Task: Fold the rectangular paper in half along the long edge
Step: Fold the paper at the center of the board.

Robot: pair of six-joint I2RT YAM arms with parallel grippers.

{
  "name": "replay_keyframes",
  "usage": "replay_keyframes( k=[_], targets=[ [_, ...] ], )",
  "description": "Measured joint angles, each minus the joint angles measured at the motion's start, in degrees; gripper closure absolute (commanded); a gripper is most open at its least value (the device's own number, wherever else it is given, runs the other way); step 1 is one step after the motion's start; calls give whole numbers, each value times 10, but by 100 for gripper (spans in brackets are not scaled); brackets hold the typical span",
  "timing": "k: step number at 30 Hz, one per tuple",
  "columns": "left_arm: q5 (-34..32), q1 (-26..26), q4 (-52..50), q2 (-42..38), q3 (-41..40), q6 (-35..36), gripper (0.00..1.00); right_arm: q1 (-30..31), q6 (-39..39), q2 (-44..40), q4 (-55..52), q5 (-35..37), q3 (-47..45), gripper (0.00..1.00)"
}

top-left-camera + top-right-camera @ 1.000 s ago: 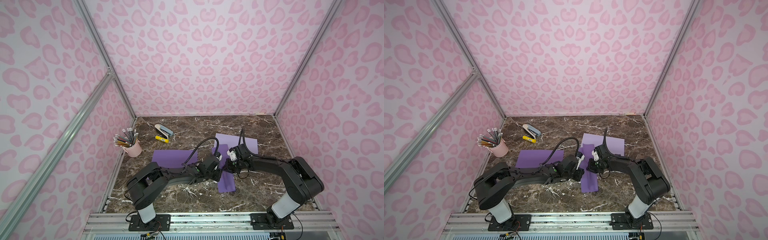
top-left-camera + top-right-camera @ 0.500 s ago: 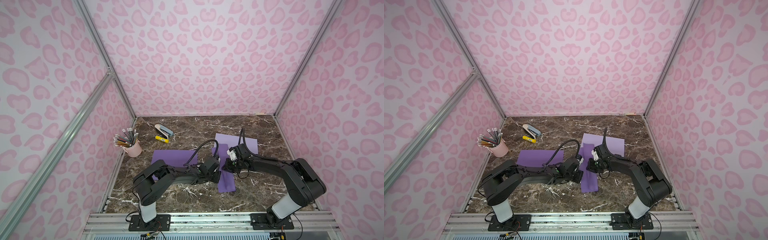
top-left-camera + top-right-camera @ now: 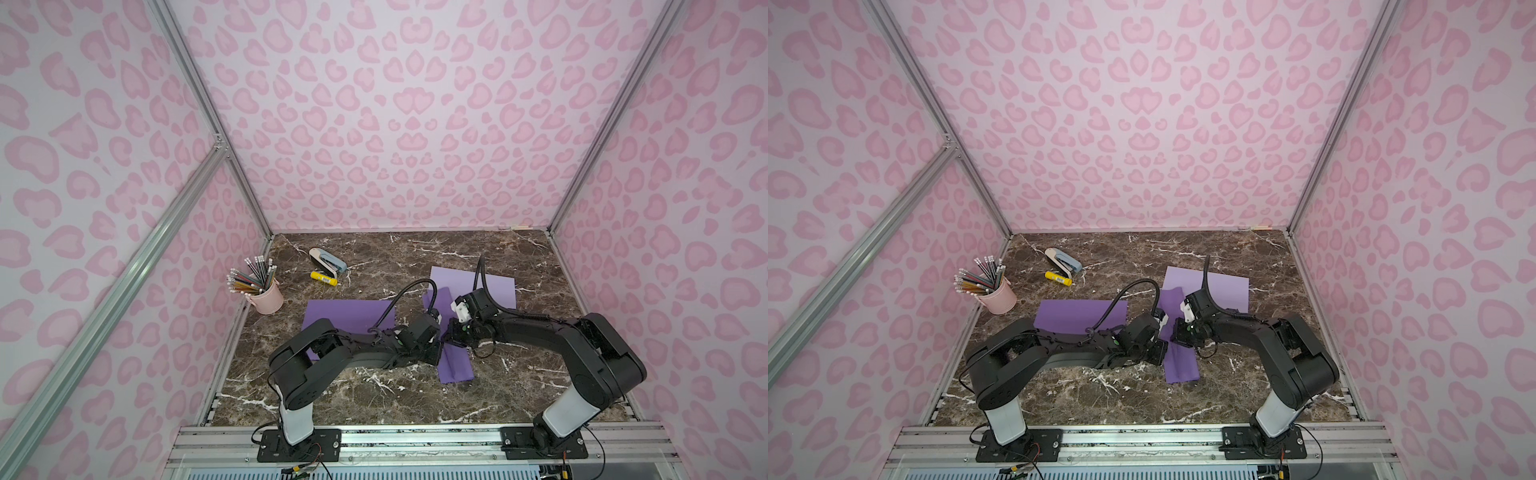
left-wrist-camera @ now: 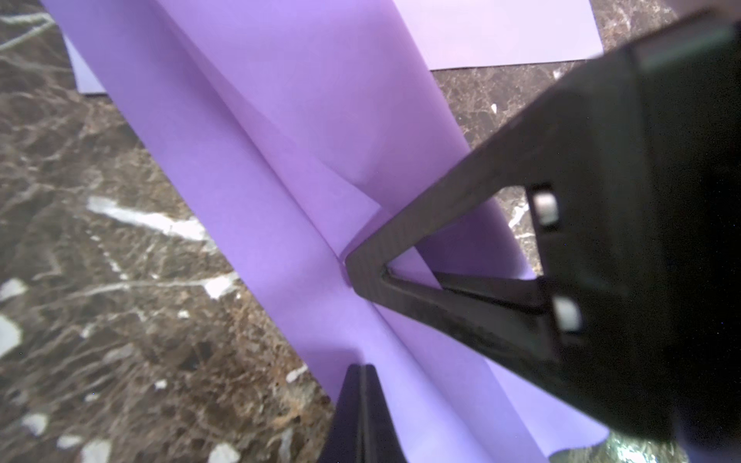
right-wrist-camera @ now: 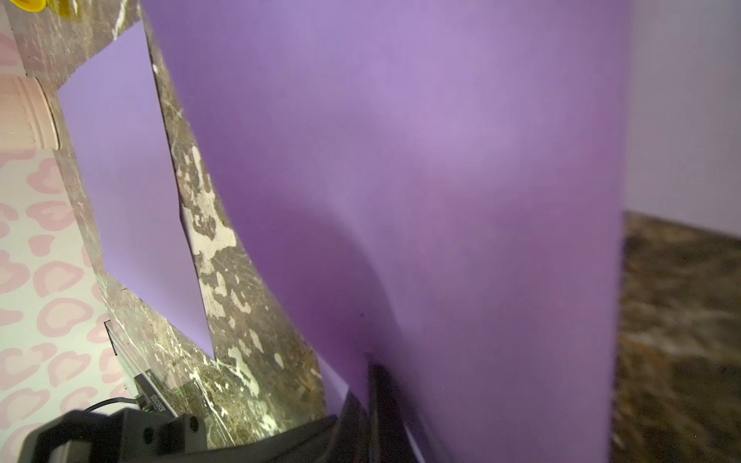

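The rectangular paper (image 3: 455,367) (image 3: 1180,370) is a purple sheet doubled over into a narrow strip, lying mid-table and running front to back. The left wrist view shows its crease and a loosely bulging upper layer (image 4: 280,160). My left gripper (image 3: 437,358) (image 4: 363,366) is shut, its tips resting on the strip near its left edge. My right gripper (image 3: 447,338) (image 3: 1173,336) comes from the right and is shut too. Its fingertips (image 4: 353,264) press on the crease, a short way beyond the left tips. The paper (image 5: 441,160) fills the middle of the right wrist view.
A darker purple sheet (image 3: 345,316) lies left of the strip under my left arm. A pale lilac sheet (image 3: 494,286) lies behind it on the right. A pink cup of pencils (image 3: 266,297) stands by the left wall. A stapler (image 3: 328,262) and a yellow tube (image 3: 324,278) lie at the back left.
My left arm's shoulder and elbow have swung slightly to the right while its gripper has come down onto the paper. The right arm and the paper have hardly moved.
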Motion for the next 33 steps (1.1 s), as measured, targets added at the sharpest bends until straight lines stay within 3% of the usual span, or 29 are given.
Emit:
replay_keyframes(
  k=[15, 25, 27, 33],
  targets=[
    [0, 0, -2, -3, -3, 0, 96, 1, 10, -14, -17, 59, 15, 97],
    [0, 0, -4, -3, -1, 1, 96, 8, 2, 2, -10, 59, 18, 93],
    [0, 0, -5, -3, -1, 1, 96, 9, 0, 3, -7, 59, 17, 88],
    [0, 5, -26, -20, -5, 2, 96, 14, -8, -5, 20, 43, 6, 58]
  ],
)
